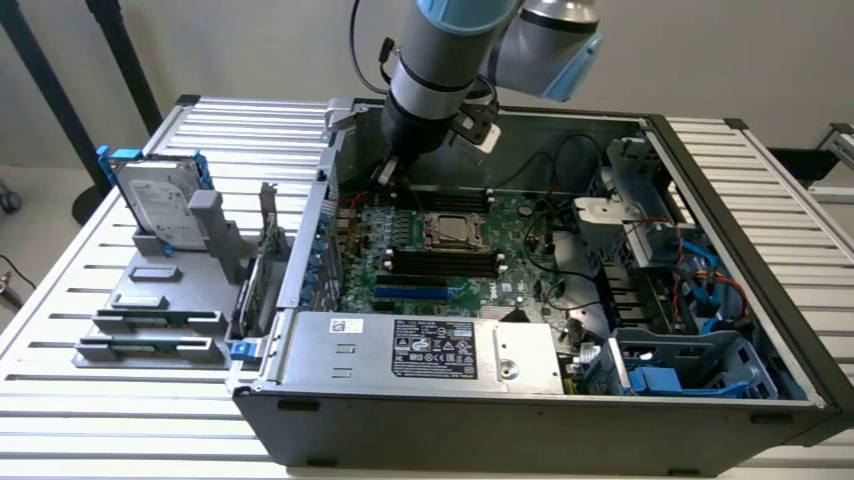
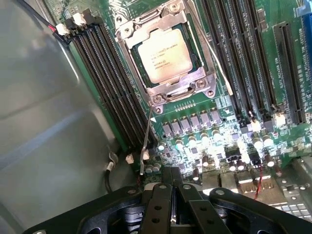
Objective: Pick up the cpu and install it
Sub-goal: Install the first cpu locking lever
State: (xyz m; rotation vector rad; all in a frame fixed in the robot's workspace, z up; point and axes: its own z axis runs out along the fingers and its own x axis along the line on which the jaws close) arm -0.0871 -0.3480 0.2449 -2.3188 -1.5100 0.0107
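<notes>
Faint print on cpu [image 2: 164, 56], label [image 1: 434, 350] on power supply [image 1: 320, 352], neither legible

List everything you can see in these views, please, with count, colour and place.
table: one, white, slatted, under everything.
computer case: one, grey, open, on the table.
motherboard: one, green, inside the computer case.
cpu: one, silver-grey, in the motherboard's socket.
power supply: one, silver, at the case's edge nearest the exterior camera.
fixture: one, grey, at the exterior view's left of the case.
hard drive: one, silver in blue bracket, upright on the fixture.
arm: one, grey and pale blue, reaching into the case.
gripper: one, black, jaws together, empty, above the board near the cpu.
</notes>
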